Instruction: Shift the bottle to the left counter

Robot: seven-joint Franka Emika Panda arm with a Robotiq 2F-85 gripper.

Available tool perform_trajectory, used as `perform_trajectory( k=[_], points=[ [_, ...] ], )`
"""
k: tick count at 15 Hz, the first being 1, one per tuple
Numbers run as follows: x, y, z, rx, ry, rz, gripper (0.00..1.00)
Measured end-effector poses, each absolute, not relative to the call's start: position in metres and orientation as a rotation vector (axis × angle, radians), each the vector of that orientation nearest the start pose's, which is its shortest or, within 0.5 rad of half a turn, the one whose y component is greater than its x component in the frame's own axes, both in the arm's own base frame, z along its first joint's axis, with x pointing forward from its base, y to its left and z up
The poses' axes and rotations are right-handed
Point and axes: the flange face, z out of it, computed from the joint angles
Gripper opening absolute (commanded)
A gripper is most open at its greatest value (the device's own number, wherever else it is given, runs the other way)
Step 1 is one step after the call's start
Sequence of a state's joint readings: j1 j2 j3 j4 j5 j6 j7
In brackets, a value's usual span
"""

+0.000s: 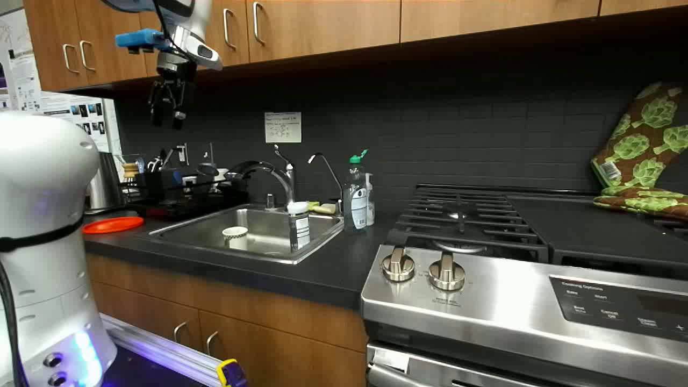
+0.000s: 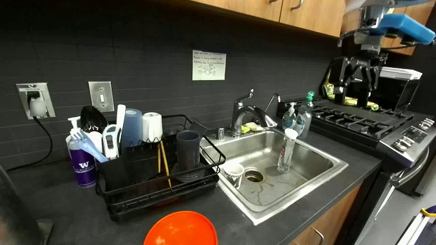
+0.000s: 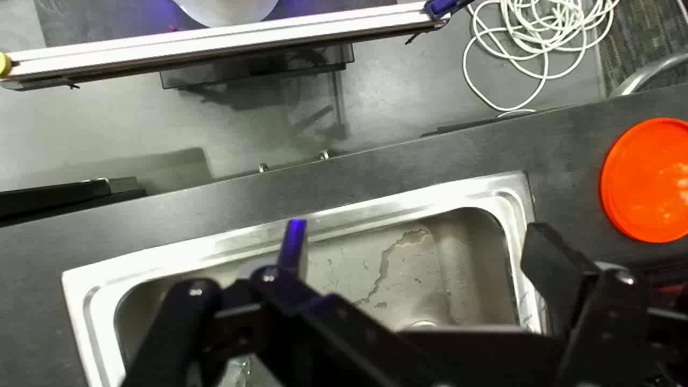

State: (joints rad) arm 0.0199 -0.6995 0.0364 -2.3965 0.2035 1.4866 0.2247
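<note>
My pincer [image 3: 419, 236] is up well above the countertop [image 3: 204, 212], pointing down, jaws spread wide, sink [image 3: 473, 185] showing through the gap in my wrist view. Bottle [image 1: 356, 204]: clear, green-topped, upright on the strip between sink and stove [image 1: 516, 290], by the sink's back corner, well apart from my pincer; seen in both exterior views. Pump dispenser [image 2: 289, 119] just beside it, can't tell if touching. Left counter [image 2: 78, 214]: the stretch on the dish rack [image 2: 117, 208] side of the sink. On it I see that rack loaded with cups [image 2: 152, 126] and utensils [image 2: 110, 141], a purple bottle [image 2: 82, 166] just beside it, an orange dish [image 2: 184, 229] near it. In the sink: white-capped clear container [image 2: 286, 153] upright, patterned cup [image 2: 233, 174] near the drain [image 2: 254, 175]. Chrome faucet [image 2: 237, 119] reaches over the basin. Handwritten note [image 2: 208, 65] on the black wall [image 2: 163, 88] behind, too small for me to read. Leaf-print oven mitts [image 1: 639, 134] at the stove's back.
</note>
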Motion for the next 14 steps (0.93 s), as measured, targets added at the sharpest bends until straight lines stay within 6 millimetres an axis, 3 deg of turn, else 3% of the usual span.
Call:
perform_trajectory(
  k=[14],
  points=[
    [0.3189, 0.0389, 0.5397, -2.984, 0.287, 0.292, 1.0]
  ],
)
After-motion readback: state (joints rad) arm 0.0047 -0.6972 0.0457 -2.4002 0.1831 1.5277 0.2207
